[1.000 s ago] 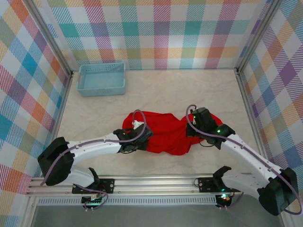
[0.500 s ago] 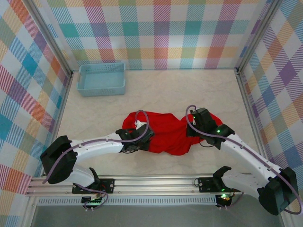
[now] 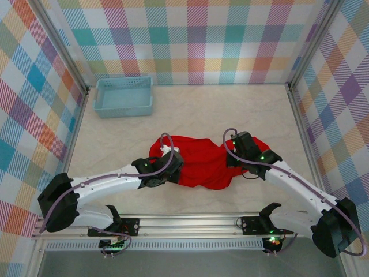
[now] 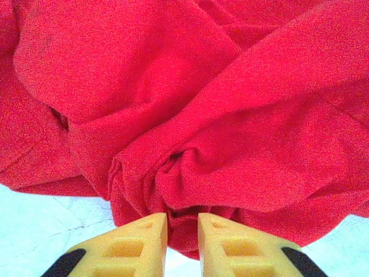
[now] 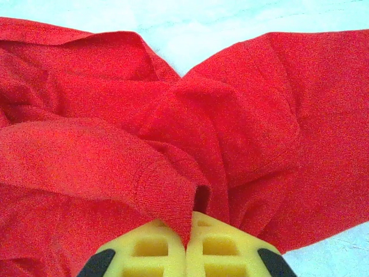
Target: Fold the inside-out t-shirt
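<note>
The inside-out t-shirt (image 3: pixel 202 164) is a plain red cloth lying crumpled on the table's near middle. At its left edge, my left gripper (image 3: pixel 174 169) has its yellow fingers (image 4: pixel 144 242) a narrow gap apart, with a bunched fold of the red shirt (image 4: pixel 190 115) between them (image 4: pixel 183 222). Over the shirt's right part, my right gripper (image 3: pixel 233 157) is shut, and a flap of the red cloth (image 5: pixel 167 196) is pinched between its tips (image 5: pixel 186 231).
A light-blue plastic basket (image 3: pixel 124 96) stands at the back left by the wall. Checked walls close in the table on three sides. Pale tabletop (image 3: pixel 190 109) lies bare behind the shirt, and a metal rail (image 3: pixel 190 222) runs along the near edge.
My left arm has shifted a little to the left at the shirt's edge, its elbow swinging outward. The right arm and the shirt have hardly moved.
</note>
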Controlling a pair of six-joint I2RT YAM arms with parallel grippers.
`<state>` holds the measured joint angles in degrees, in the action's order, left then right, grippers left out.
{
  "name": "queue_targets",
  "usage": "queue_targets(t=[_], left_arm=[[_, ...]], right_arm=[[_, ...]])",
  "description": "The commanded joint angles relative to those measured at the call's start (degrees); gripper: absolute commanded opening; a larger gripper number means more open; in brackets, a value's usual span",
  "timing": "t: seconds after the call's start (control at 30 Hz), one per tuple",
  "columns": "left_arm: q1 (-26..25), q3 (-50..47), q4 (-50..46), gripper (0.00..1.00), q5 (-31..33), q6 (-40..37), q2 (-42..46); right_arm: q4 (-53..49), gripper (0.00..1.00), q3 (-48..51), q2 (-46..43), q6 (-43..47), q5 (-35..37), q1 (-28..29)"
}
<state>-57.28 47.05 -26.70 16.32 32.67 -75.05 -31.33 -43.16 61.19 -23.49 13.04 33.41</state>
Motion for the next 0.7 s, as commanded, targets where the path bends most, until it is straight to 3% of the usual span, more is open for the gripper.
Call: queue_targets(t=[0.0, 0.2, 0.5, 0.67], left_arm=[[-0.73, -0.34, 0.88, 0.20, -0.80, -1.05, -0.87], [-0.73, -0.20, -0.09, 0.26, -1.53, -0.46, -1.89], [-0.73, 0.74, -0.13, 0.27, -2.80, -0.64, -5.39], [-0.69, 1.43, -0.54, 0.16, -1.65, -0.76, -5.66]], right_arm=[[-0.91, 0.00, -1.13, -0.57, -0.73, 0.63, 0.25], [-1.16, 0.00, -1.21, -0.64, -0.68, 1.04, 0.24], [-0.80, 0.00, -1.50, -0.09, -0.54, 0.62, 0.30], [-0.71, 0.00, -1.34, 0.03, -0.60, 0.59, 0.26]])
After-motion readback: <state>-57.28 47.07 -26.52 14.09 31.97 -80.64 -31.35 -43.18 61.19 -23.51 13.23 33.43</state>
